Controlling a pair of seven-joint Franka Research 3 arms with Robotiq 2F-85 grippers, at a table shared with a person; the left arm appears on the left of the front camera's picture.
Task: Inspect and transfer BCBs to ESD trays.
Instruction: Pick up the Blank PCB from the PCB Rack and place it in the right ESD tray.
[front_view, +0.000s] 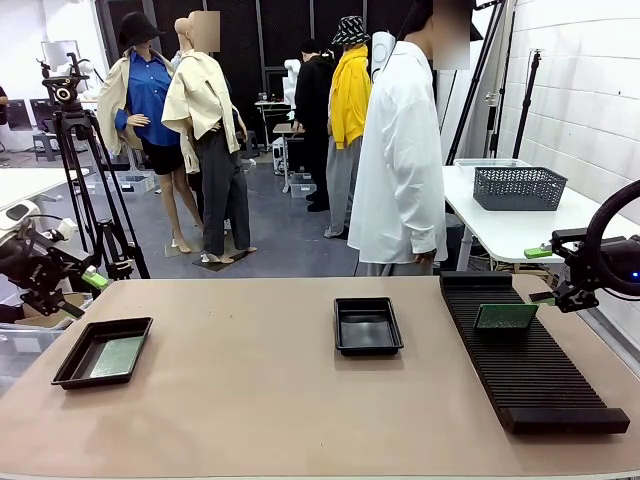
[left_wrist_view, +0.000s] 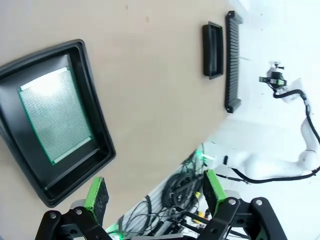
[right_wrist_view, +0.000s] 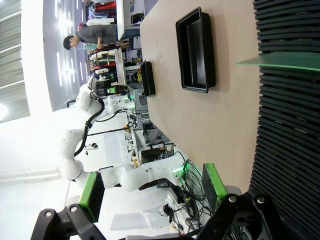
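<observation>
Green BCB (front_view: 118, 356) in left tray (front_view: 72, 378); second BCB (front_view: 505, 317) awaits in rack (front_view: 540, 385), middle tray (front_view: 370, 351) empty; left gripper (left_wrist_view: 155, 192) and right gripper (right_wrist_view: 152, 187) spread, empty.

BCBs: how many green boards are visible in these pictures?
2. One board lies flat in the left black tray; the other board stands in the slotted rack on the right. Others may be hidden.

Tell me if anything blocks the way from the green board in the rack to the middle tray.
Nothing visible does. The board stands in the rack, and only bare table lies between it and the tray.
</observation>
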